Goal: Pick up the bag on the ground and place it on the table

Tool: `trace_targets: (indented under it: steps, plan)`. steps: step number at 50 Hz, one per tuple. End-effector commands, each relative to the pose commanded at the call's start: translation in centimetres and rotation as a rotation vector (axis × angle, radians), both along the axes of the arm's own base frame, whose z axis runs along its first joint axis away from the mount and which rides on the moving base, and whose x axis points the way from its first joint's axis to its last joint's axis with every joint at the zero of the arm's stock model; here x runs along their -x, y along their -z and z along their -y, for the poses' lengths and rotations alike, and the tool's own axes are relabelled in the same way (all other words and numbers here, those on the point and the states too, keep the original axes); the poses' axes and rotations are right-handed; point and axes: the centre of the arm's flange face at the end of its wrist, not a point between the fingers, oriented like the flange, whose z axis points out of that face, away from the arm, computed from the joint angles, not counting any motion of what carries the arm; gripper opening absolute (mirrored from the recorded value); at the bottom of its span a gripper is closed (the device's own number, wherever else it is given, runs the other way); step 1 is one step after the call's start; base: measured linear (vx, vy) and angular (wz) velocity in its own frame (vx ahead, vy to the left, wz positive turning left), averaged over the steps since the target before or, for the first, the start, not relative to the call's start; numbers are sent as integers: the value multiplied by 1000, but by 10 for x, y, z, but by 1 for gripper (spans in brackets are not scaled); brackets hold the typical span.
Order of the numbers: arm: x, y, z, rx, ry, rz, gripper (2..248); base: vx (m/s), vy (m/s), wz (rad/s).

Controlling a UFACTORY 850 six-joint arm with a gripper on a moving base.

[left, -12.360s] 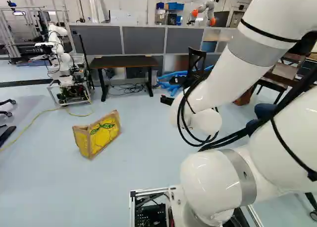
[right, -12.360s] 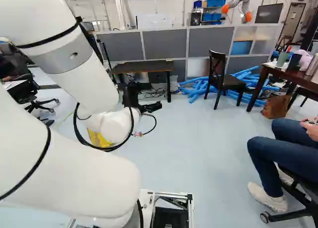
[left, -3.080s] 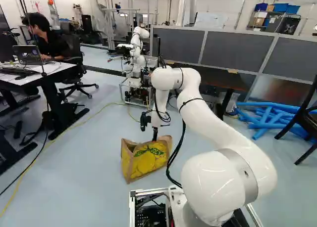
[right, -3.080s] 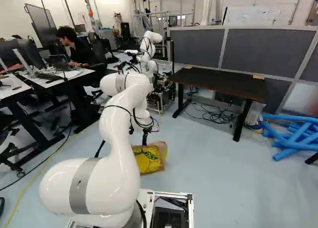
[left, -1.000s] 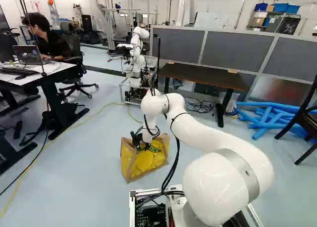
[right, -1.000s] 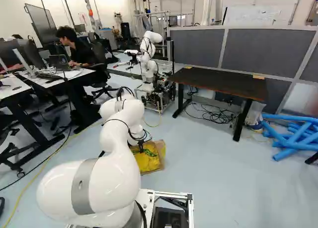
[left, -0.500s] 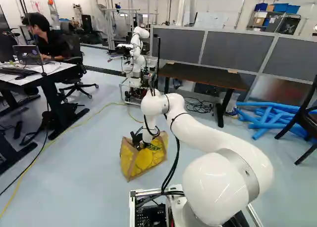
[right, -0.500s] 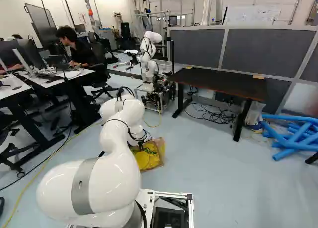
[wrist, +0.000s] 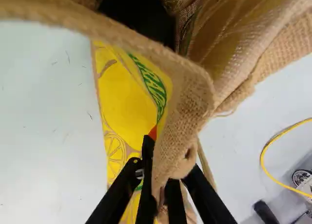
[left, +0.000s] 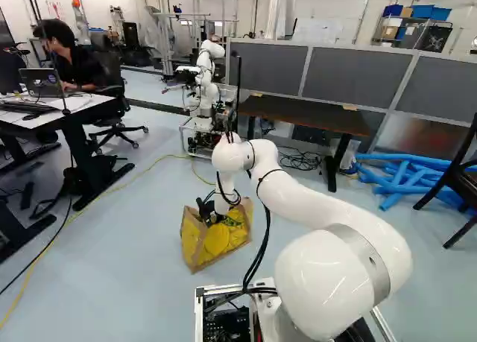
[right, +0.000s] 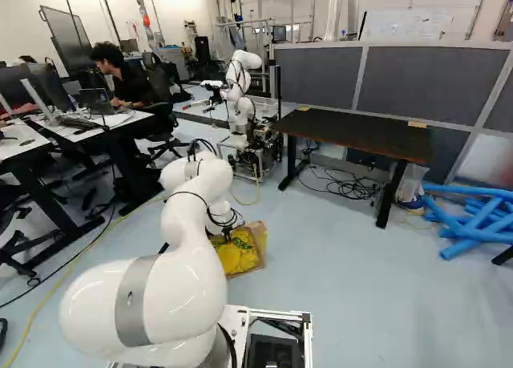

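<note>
In the left base view my gripper (left: 211,217) is down at the top of the yellow and tan bag (left: 216,239), which stands on the floor; in the right base view the arm hides part of the bag (right: 243,254). Seen from the wrist, the gripper (wrist: 163,187) is shut on a fold of the bag's tan burlap rim or handle, pinched between its fingers. The bag's yellow printed side (wrist: 124,104) lies beside that fold, with a dark area inside its mouth. The black table (right: 353,135) stands beyond the bag and to its right.
Another robot (left: 205,81) on a wheeled frame stands behind the bag. Cables (right: 349,185) lie under the table, blue tubes (right: 473,220) right of it. A yellow cable (left: 112,189) crosses the floor; a desk (left: 63,111) is at the left.
Since the oldest frames the base has moved, bringing bag and table to new places. Over recent seconds my arm came down to the bag; the bag's top has since shifted slightly with the gripper.
</note>
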Motion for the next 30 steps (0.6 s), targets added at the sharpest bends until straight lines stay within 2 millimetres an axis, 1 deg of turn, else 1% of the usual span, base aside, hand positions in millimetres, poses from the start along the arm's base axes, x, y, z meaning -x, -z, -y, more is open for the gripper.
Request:
trace_targets:
  steps: [30]
  plan:
    - [14, -45, -2, 7, 27, -30, 22, 0, 0, 0]
